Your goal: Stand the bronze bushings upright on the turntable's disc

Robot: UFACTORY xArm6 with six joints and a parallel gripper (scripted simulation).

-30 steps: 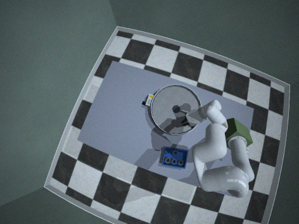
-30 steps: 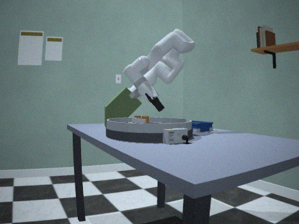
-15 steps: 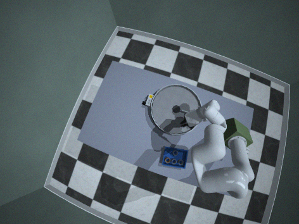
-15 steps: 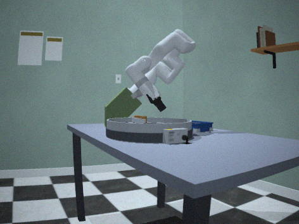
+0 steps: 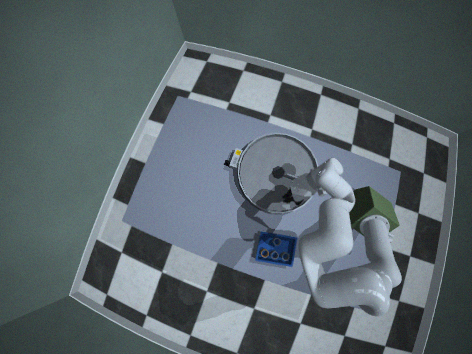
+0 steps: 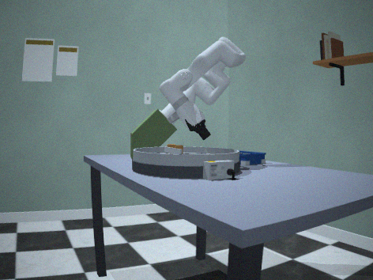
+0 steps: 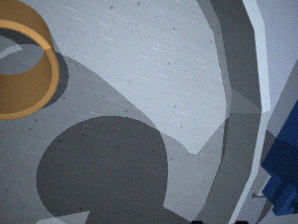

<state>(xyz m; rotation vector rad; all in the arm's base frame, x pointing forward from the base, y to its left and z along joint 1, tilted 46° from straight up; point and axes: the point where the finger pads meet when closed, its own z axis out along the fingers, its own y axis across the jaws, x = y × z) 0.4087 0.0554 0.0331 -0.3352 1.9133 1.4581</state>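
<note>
Black gripper (image 6: 203,131) above the round grey turntable disc (image 5: 265,160), fingers pressed nearly together, pinching nothing. Short bronze bushing (image 7: 25,67), a tube, upright on an open end directly on the disc, away from the dark hub (image 5: 276,173), apart from the gripper. Blue plastic crate (image 5: 259,248) on the pale blue tabletop (image 5: 190,165), just beside the turntable rim, with four ring-shaped bushings (image 5: 275,255) inside; metals too small to tell.

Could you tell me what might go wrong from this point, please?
The bronze bushing already stands on the disc; a low sweep by the gripper, which holds nothing, could topple it. In the crate the four bushings sit close together, so a steel one might be picked by mistake.
</note>
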